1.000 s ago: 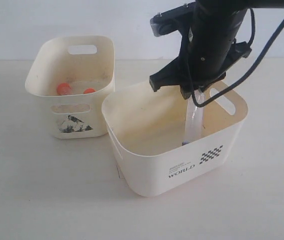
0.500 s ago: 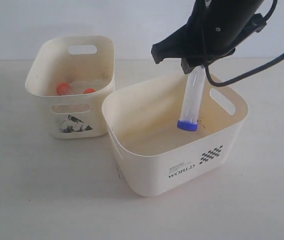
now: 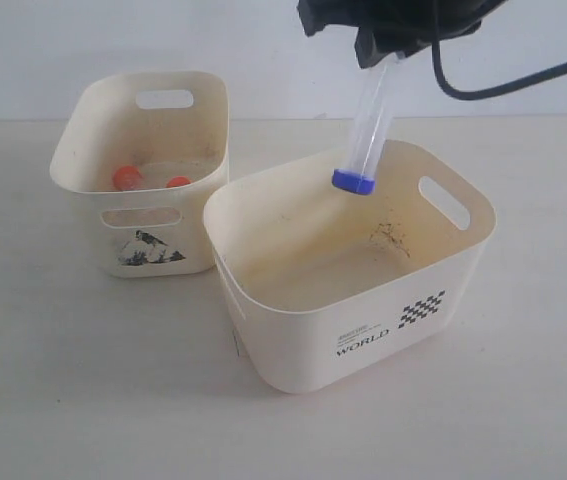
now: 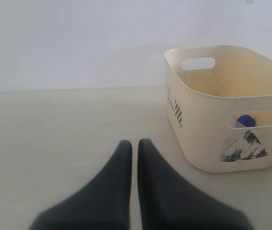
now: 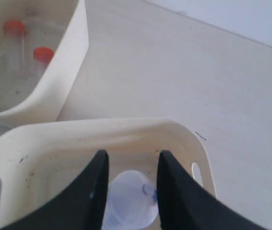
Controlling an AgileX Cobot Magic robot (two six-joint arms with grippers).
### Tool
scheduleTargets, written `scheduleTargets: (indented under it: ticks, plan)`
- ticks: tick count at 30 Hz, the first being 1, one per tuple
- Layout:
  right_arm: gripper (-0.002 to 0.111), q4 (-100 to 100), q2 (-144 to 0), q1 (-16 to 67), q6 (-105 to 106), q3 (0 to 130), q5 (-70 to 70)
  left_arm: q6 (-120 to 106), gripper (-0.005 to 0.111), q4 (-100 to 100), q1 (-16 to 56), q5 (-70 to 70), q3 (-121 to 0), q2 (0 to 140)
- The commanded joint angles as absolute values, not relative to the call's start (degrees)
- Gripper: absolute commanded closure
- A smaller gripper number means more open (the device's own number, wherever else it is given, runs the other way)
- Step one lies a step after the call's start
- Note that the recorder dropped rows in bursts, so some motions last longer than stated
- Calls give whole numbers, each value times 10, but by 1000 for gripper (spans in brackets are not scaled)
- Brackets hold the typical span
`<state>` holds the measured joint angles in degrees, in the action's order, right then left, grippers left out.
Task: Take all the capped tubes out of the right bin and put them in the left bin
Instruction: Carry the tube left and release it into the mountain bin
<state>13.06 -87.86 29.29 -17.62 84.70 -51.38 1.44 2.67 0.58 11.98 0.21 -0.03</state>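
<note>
right bin (image 3: pixel 293 335) "WORLD" | right gripper (image 5: pixel 132 158) holds blue-capped tube (image 3: pixel 371 125)

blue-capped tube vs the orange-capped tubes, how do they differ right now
Cap: the blue-capped tube has a blue one, the orange-capped tubes orange-red. Place: the blue-capped tube hangs above the right bin between the fingers of the right gripper; the orange-capped tubes rest inside the left bin. Pose: the blue-capped tube points cap down, slightly tilted; the orange-capped tubes lie on that bin's floor. All are clear with round caps.
</note>
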Motion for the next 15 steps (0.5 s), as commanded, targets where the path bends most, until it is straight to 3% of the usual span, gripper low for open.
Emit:
scheduleTargets:
  ticks: [1, 9, 15]
  plan:
    - [108, 86, -873, 291, -144, 870, -467, 20, 102, 28, 6, 120, 0, 0]
    - [108, -49, -906, 303, -58, 877, -292, 20, 102, 28, 6, 120, 0, 0]
    - [109, -49, -1027, 336, -45, 980, -251, 20, 102, 28, 6, 120, 0, 0]
